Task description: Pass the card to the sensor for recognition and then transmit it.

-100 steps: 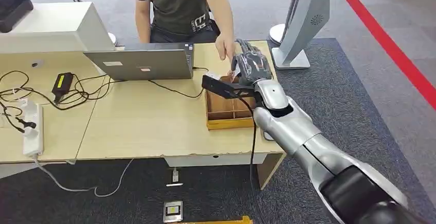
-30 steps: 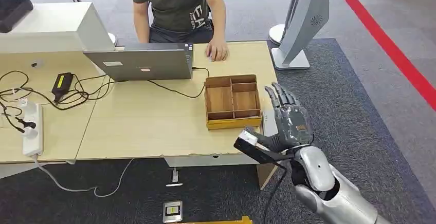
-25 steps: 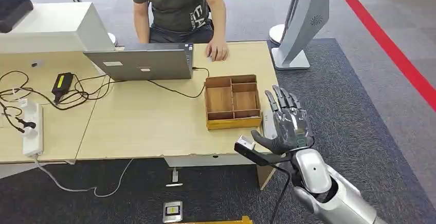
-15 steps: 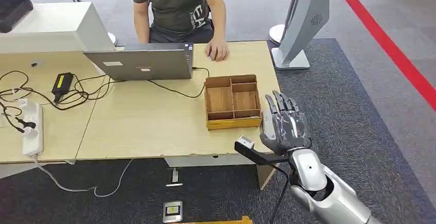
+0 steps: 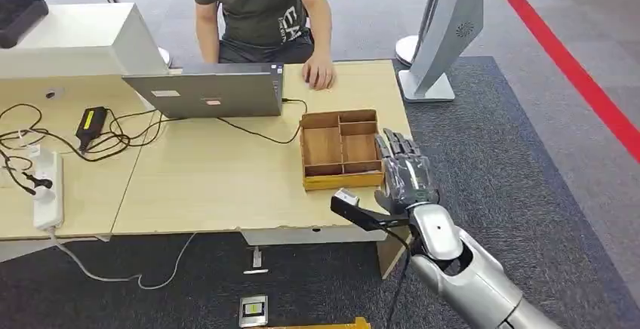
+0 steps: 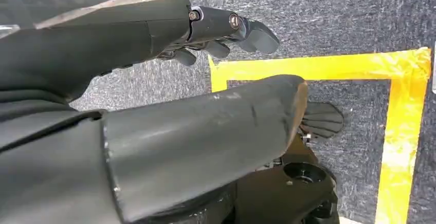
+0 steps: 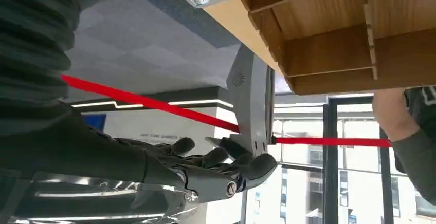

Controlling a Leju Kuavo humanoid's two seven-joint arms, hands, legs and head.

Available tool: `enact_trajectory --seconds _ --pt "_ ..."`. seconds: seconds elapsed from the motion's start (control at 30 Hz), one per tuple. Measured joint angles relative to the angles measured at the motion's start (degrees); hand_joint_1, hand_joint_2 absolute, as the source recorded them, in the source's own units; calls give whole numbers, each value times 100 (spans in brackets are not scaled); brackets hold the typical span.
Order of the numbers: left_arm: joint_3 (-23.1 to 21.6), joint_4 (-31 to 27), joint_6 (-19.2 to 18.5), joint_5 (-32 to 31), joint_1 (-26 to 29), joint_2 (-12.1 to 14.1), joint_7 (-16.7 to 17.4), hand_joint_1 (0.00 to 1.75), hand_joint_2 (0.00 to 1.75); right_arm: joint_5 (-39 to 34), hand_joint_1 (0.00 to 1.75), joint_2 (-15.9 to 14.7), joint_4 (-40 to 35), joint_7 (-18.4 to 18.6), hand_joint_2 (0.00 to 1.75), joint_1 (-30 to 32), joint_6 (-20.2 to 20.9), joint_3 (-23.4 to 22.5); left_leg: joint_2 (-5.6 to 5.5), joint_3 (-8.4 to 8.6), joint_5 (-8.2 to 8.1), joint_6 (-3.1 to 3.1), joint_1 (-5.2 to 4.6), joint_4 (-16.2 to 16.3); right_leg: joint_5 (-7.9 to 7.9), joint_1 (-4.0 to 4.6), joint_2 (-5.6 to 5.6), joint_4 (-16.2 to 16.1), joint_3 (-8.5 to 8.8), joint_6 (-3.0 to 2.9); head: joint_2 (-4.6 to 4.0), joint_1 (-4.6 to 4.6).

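A pale wood-grain desk (image 5: 211,186) stands on dark, coarse grey carpet. Near its right edge sits a shallow wooden tray (image 5: 340,150) with rectangular compartments made of thin, smooth slats. The robot's right hand (image 5: 404,178), dark and glossy with a silver metal forearm, hovers just right of the tray at the desk's near right corner, its fingers (image 5: 394,146) straight and spread, holding nothing. No card can be made out in any view, so its place cannot be told. A grey laptop (image 5: 207,93) lies open at the far side, where a person (image 5: 260,4) in a dark shirt rests a hand (image 5: 320,76) on the desk. In the left wrist view, the left hand (image 6: 216,31) hangs over carpet marked with yellow tape (image 6: 406,131), fingers (image 6: 254,34) loosely curled, holding nothing.
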Motion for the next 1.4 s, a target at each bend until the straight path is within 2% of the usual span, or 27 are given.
enact_trajectory --seconds 0.3,0.63,1.03,1.4 --pt "-4 0 -57 -46 -11 0 -85 0 0 -265 0 356 547 -111 175 -411 50 151 0 -1 0 0 1 0 0 0 0 0 -1 0 0 0" --pt "-7 0 -50 -9 -10 0 37 0 0 -695 0 667 1504 -151 175 -804 -455 293 0 -1 0 0 1 0 0 1 -1 0 -1 0 0 0" --pt "-7 0 -2 46 -6 0 17 0 0 -726 0 791 2317 -170 175 -954 -577 354 0 -2 0 0 1 0 0 1 -1 0 -2 0 0 0" --pt "-7 0 15 44 -5 0 0 0 0 -691 0 959 2609 -199 175 -960 -566 365 1 -2 0 0 1 0 0 1 -1 -1 -3 0 0 0"
